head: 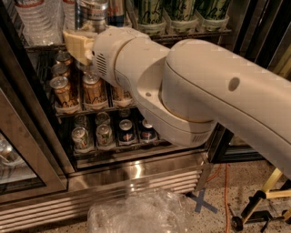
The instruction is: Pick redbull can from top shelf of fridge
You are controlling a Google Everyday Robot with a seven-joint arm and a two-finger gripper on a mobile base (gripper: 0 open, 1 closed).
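Observation:
The fridge (136, 175) stands open in front of me, its stainless base with a grille at the bottom. The top shelf (195, 34) runs across the upper edge of the view. A silver-and-blue can, apparently the redbull can (92, 12), shows at the top left in my gripper; only its upper part is in view. My gripper (76, 44), a cream-coloured piece at the end of the big white arm, sits at the shelf's front rail around that can. It holds the can.
Clear water bottles (36, 20) stand left of the can and green-and-white cans (182, 11) right of it. Gold cans (61, 91) fill the middle rack, darker cans (125, 132) the bottom rack. A glass door (18, 154) is at left. Crumpled plastic (136, 214) and a yellow stand (268, 191) are on the floor.

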